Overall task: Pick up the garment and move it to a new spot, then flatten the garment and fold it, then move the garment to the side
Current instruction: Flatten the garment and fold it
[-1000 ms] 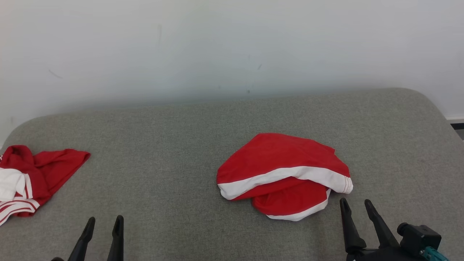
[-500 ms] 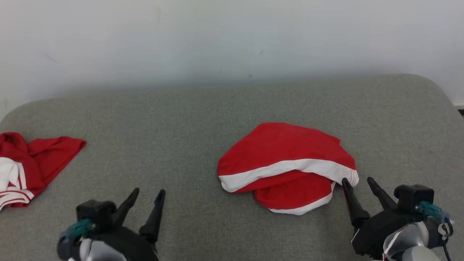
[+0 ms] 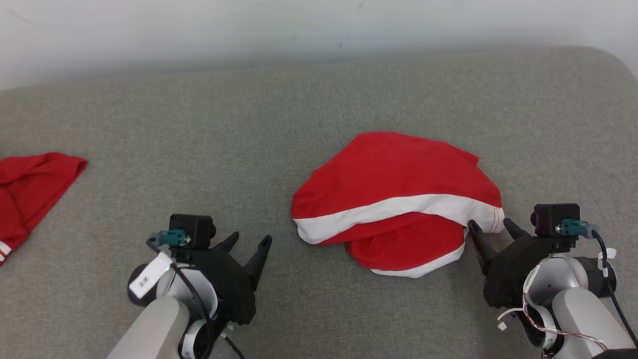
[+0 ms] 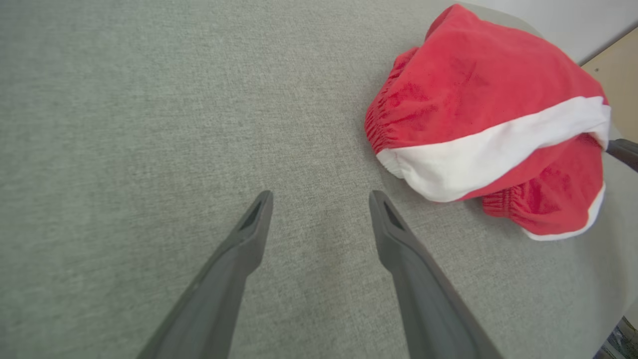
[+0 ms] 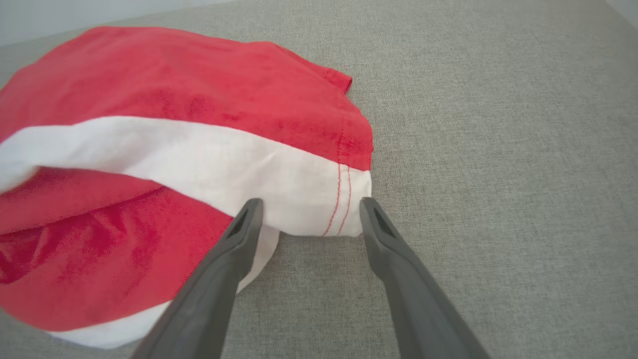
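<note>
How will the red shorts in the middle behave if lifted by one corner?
Probably floppy: the red shorts lie crumpled in soft folds. Likely light, thin cloth. The open right end effector at the white hem may catch one layer.

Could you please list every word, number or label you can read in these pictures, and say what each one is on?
On the left arm, a white tag: handwritten marks, too blurred to read.
On the right arm, a small label: too small to read.
On the garment: no words, logo or number visible.
Nothing can be quoted with confidence.
</note>
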{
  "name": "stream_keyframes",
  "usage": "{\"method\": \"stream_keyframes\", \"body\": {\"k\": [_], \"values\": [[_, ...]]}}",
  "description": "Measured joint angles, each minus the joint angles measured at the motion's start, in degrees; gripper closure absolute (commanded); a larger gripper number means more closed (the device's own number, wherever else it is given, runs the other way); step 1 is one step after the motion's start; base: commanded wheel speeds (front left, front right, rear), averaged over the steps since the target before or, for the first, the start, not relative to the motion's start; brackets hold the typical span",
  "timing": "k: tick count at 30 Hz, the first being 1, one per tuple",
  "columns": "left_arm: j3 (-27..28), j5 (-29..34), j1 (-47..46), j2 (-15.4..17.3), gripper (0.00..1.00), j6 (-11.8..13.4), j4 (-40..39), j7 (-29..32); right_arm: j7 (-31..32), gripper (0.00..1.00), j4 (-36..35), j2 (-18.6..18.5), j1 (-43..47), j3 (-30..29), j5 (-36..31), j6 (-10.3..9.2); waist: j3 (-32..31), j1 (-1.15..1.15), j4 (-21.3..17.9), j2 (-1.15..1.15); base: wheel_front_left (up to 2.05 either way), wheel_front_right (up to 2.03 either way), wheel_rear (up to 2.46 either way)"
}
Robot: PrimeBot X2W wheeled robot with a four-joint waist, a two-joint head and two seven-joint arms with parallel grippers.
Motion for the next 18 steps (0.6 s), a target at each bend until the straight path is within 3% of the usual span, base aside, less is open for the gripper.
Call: {"method": "stream_keyframes", "body": {"k": [10, 18], "values": [[-2.09, -1.81, -4.22, -5.17, 0.0, -4.22, 5.92, 1.68, 1.4, 0.0, 3.43, 0.03, -1.52, -1.33, 0.0, -0.63, 2.78, 0.0, -1.44, 0.0, 0.0, 0.0, 0.0], [-1.94, -2.24, -6.38, -5.23, 0.0, -5.53, 9.22, 0.91, 1.69, 0.0, 4.37, 1.02, -2.8, -1.21, 0.05, -0.77, 2.39, -0.01, -1.33, 0.0, 0.0, 0.0, 0.0]]}}
